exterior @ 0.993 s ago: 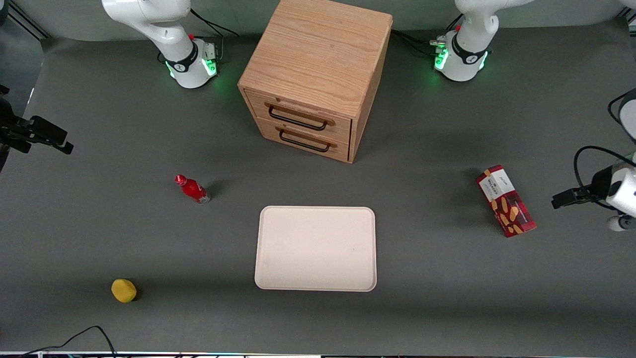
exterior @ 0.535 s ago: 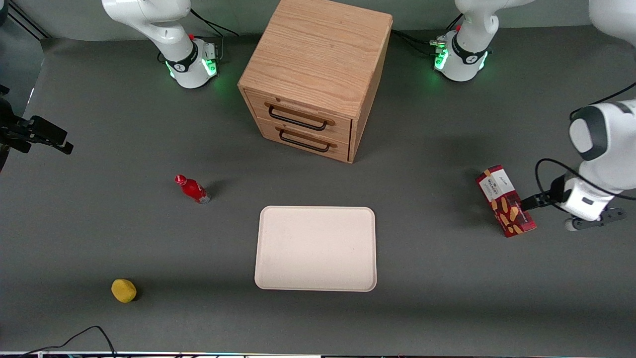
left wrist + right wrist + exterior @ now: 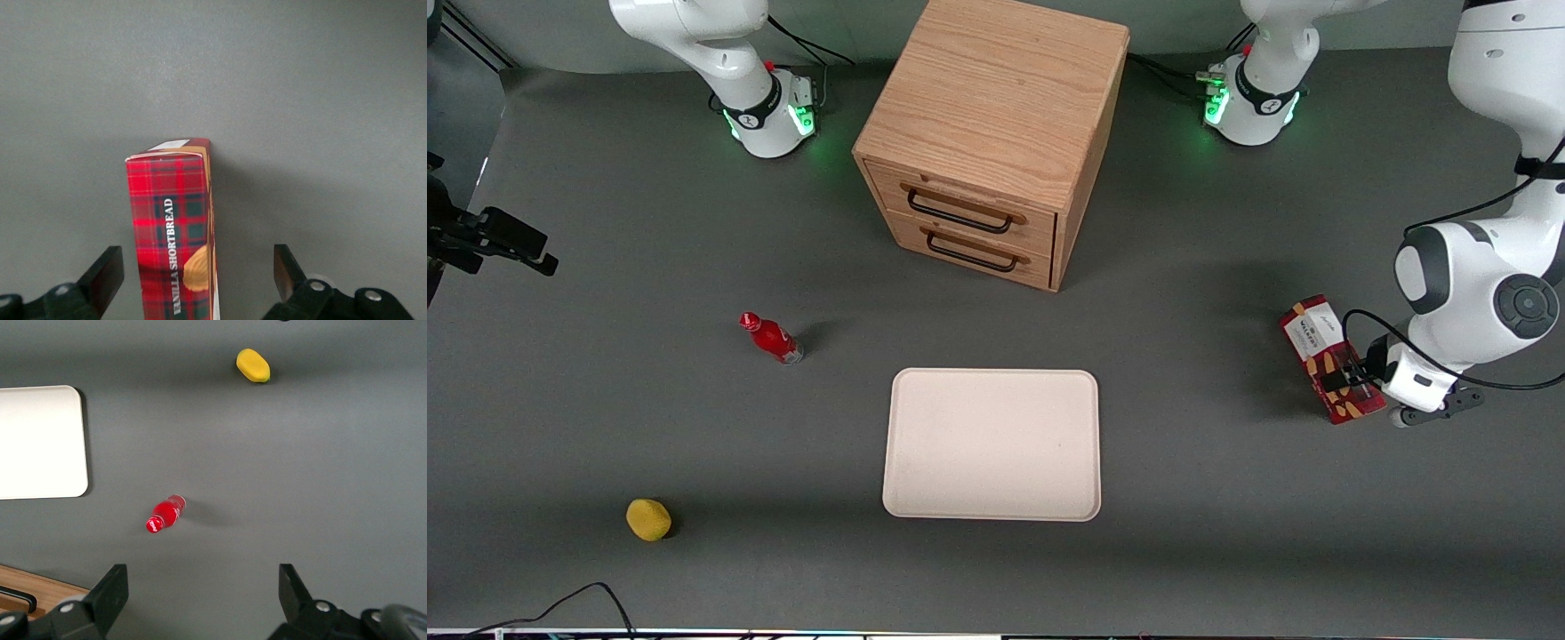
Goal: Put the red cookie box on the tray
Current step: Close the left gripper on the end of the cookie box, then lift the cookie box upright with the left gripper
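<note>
Red cookie box [image 3: 1330, 358] lies flat on the grey table [image 3: 605, 427] toward the working arm's end, well apart from the tray [image 3: 991, 444]; in the left wrist view the box [image 3: 173, 233] shows plaid with the words "VANILLA SHORTBREAD" and part of a biscuit picture.

Wooden drawer cabinet [image 3: 996, 133]: stands farther from the front camera than the tray, two drawers with dark handles facing the tray.

Tray: cream, rectangular, rounded corners, nothing on it, near the middle of the table.

Left arm's gripper [image 3: 1344, 380]: low over the end of the box nearer the front camera. In the left wrist view its gripper [image 3: 199, 270] is spread wide, one finger [image 3: 107, 273] on each side of the box, neither touching it; the box sits closer to one finger than to the other.

Red bottle [image 3: 772, 338]: toward the parked arm's end, lying on the table.

Yellow object [image 3: 648, 519]: small, rounded, nearer the front camera than the bottle.
</note>
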Robot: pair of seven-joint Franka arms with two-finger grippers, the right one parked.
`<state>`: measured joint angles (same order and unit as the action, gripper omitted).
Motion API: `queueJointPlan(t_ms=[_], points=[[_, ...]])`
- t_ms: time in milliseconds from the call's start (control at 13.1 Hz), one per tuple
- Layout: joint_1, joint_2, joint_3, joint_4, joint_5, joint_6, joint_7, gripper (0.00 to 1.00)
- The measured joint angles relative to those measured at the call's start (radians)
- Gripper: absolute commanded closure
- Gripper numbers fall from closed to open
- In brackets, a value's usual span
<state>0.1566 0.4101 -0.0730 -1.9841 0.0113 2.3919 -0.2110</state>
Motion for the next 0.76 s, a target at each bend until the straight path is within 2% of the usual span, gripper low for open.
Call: queueJointPlan(t_ms=[306,764], points=[[0.003,0.018,0.001,-0.058,0.000,0.106,0.001,0.02],[0.002,0.008,-0.001,-0.063,0.000,0.075,0.002,0.14]])
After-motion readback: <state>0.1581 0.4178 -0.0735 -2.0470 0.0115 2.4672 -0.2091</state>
